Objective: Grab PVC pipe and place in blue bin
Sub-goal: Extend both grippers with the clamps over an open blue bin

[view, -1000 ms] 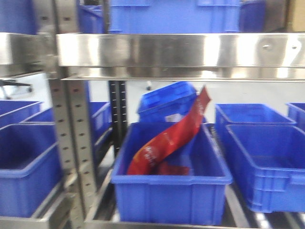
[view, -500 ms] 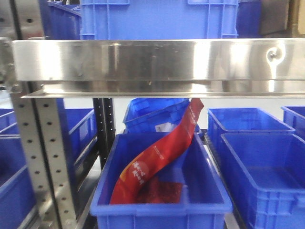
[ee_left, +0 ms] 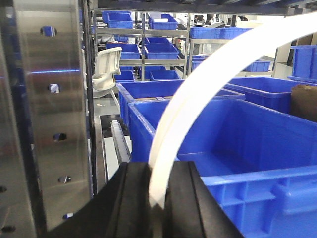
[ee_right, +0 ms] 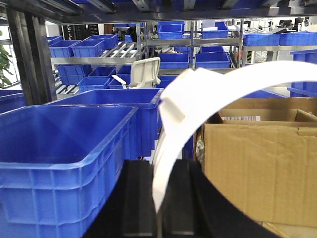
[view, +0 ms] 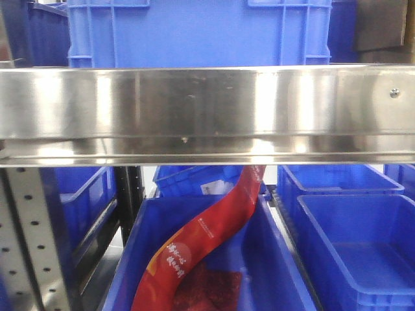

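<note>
Front-facing view alone shows the rack close up: one steel shelf rail (view: 207,110) runs across the frame, one blue crate (view: 194,32) stands on it, and under it an open blue bin (view: 272,259) has one red packet (view: 201,240) leaning up out of it. Neither arm appears there; only the wrist views show them.

From the left wrist, the left end effector (ee_left: 158,171) points level at the racks. Its two black fingers are clenched on one white arc strip (ee_left: 195,89), which rises from between them and sweeps over to the right. A perforated steel upright (ee_left: 54,124) stands close on its left, and a blue tub (ee_left: 247,139) lies just ahead to its right.

From the right wrist, the right end effector (ee_right: 158,168), also level, is clenched on the PVC pipe (ee_right: 171,144). This is a broad whitish curved piece with a flat tab on its upper left edge, and it stands up from between the fingers. A thin white arc (ee_right: 267,69) carries on from its top to the right; where one ends and the other starts I cannot tell. One blue tote (ee_right: 64,148) sits ahead-left and one cardboard box (ee_right: 257,163) ahead-right.

One white chair (ee_left: 106,67) shows far ahead in each wrist view.
</note>
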Motion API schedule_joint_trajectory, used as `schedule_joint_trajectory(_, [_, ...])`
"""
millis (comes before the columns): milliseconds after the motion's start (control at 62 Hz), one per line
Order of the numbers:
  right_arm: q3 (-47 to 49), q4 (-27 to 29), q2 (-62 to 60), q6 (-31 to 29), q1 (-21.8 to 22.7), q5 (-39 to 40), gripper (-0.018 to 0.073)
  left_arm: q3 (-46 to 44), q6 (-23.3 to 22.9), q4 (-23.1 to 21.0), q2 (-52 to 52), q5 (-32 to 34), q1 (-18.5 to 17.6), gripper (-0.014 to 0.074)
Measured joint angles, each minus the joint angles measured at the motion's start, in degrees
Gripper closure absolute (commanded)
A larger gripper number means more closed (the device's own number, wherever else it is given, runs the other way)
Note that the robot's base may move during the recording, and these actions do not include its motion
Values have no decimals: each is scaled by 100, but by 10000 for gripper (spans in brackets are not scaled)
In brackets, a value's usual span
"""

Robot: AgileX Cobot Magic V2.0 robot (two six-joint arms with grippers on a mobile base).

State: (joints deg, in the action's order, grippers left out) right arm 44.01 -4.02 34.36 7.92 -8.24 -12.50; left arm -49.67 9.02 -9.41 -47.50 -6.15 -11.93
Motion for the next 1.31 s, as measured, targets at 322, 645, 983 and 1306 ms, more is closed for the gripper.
schedule_joint_trajectory(322, [0,0,0,0,0,0,720,0,0,0,0,0,0,708])
schedule_joint_trajectory(645, [0,0,0,0,0,0,720,0,0,0,0,0,0,708])
schedule_joint_trajectory(983, [0,0,0,0,0,0,720,0,0,0,0,0,0,708])
schedule_joint_trajectory(1306, [0,0,0,0,0,342,720,0,0,0,0,0,0,708])
